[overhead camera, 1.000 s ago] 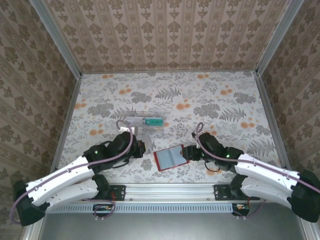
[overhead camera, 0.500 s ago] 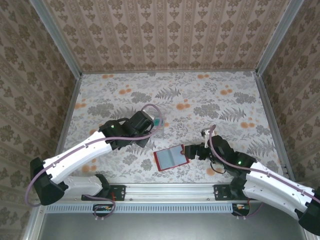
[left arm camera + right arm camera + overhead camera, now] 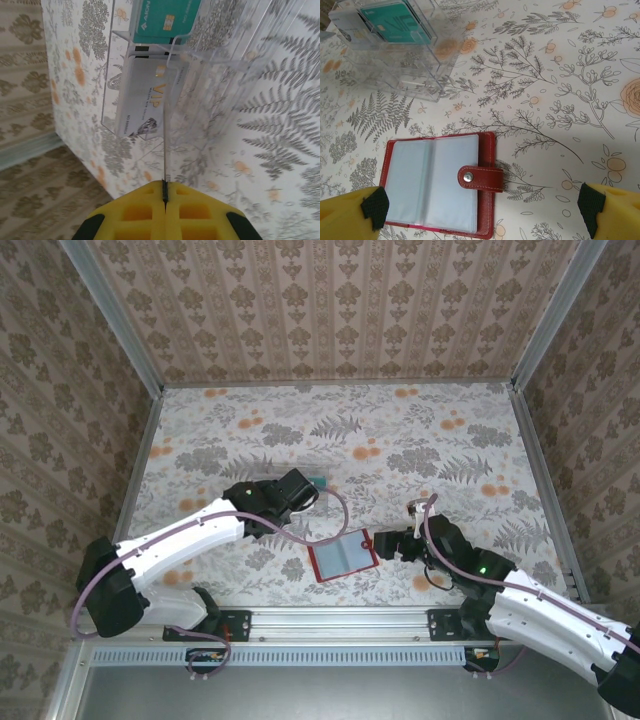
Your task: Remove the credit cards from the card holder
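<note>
Low at centre frame, the card holder (image 3: pixel 342 556) lies open beside the spread right end effector (image 3: pixel 385 543), while the left end effector (image 3: pixel 164 186) pinches a credit card (image 3: pixel 164 125) edge-on over the clear tray (image 3: pixel 235 60), probably to slot it in.

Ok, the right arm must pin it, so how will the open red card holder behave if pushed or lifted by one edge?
The card holder lies open and flat, hinged down the middle, so it would probably flop or swing shut if lifted by one edge. It looks thin, so a push likely slides it. Its glossy pockets may be slippery.
</note>
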You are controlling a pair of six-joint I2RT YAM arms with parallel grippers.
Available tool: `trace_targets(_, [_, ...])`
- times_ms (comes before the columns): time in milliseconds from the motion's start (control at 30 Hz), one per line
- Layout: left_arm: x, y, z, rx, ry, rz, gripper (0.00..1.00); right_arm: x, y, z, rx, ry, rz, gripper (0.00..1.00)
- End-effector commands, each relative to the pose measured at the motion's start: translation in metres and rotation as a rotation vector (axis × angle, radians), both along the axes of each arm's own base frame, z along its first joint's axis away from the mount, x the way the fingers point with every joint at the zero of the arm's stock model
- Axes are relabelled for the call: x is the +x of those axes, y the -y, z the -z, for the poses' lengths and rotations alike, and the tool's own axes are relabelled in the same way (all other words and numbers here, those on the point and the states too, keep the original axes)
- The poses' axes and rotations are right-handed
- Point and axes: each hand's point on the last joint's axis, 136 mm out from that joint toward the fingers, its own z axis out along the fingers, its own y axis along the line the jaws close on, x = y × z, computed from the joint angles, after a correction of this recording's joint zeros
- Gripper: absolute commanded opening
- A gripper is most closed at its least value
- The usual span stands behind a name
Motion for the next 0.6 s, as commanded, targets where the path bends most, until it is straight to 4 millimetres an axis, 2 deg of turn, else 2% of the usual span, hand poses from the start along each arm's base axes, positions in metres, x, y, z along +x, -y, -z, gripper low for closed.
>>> trace_targets(0, [0.021, -0.002, -0.010, 0.123, 0.071, 0.117, 0.00, 0.002, 0.004, 0.001, -0.006, 0.014, 0.014, 1.00])
trace_targets(167, [0.030, 0.001, -0.007, 0.130, 0.056, 0.176, 0.00, 0.001, 0.004, 0.004, -0.003, 0.008, 0.012, 1.00])
trace_targets(400, [0.030, 0.010, 0.010, 0.135, -0.011, 0.216, 0.00, 0.003, 0.005, 0.007, -0.003, 0.001, 0.020, 1.00])
trace_targets(567, [0.032, 0.007, 0.017, 0.153, -0.019, 0.213, 0.00, 0.003, 0.006, 0.009, -0.005, -0.005, 0.022, 1.00])
